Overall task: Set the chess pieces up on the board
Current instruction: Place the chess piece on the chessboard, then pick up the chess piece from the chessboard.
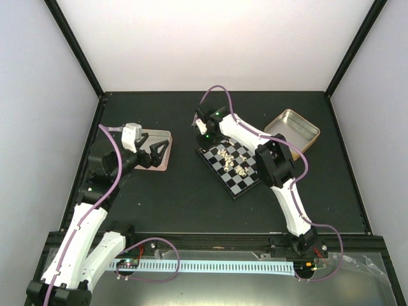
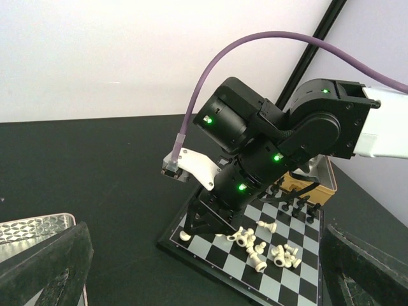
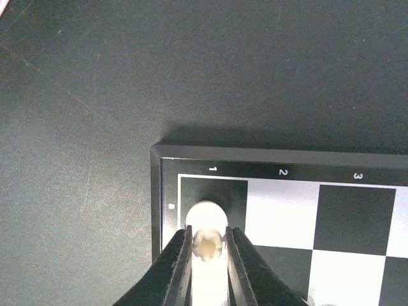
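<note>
board [image 3: 268, 155] rim | numerals 1, 2, 3 printed along border | small side mark by corner: unreadable

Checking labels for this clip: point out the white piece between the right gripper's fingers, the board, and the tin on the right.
white piece [image 3: 207, 244], right wrist view, its notched top.
board [image 3: 268, 155], right wrist view, dark rim.
tin [image 1: 292, 130], top external view, bare floor.

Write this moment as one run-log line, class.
right gripper: shut on white piece | place: dark corner square of board, marked 1 | left gripper: open, above left tray | loose pieces: heaped mid-board
</note>
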Controlling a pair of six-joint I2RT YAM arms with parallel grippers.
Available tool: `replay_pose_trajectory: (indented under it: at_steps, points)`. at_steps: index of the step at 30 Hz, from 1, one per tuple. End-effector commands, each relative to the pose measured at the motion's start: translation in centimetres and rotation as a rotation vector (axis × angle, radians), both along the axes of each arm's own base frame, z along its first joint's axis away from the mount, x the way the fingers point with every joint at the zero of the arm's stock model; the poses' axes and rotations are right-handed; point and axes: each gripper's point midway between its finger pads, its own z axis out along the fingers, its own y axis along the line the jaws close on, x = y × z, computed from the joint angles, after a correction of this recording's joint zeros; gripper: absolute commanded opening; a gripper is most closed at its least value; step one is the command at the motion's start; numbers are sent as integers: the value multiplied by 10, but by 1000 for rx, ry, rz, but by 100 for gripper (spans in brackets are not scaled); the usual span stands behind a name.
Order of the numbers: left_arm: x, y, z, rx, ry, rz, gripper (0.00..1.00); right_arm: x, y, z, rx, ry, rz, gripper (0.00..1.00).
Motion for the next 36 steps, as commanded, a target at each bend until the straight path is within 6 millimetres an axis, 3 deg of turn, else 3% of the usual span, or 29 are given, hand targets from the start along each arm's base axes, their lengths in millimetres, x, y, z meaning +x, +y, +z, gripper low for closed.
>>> replay_pose_trajectory:
  at_steps: [1, 13, 20, 26, 32, 36]
  points:
    - [-1, 0, 6, 8, -20, 4, 99, 0, 4, -2, -2, 7, 30, 17]
    - [0, 0, 6, 9, -16, 5, 99, 1, 6, 6, 18, -12, 25, 21]
    - [-1, 0, 6, 8, -18, 6, 99, 4, 2, 53, 89, -115, -40, 31]
    - [-4, 1, 10, 1, -32, 3, 99, -6, -25, 92, 122, -225, -141, 39]
    - [-8, -1, 10, -20, -37, -10, 99, -40, -74, 86, 83, -241, -289, 40]
    - [-9, -4, 11, -38, -35, -27, 99, -68, -85, 61, 105, -157, -334, 42]
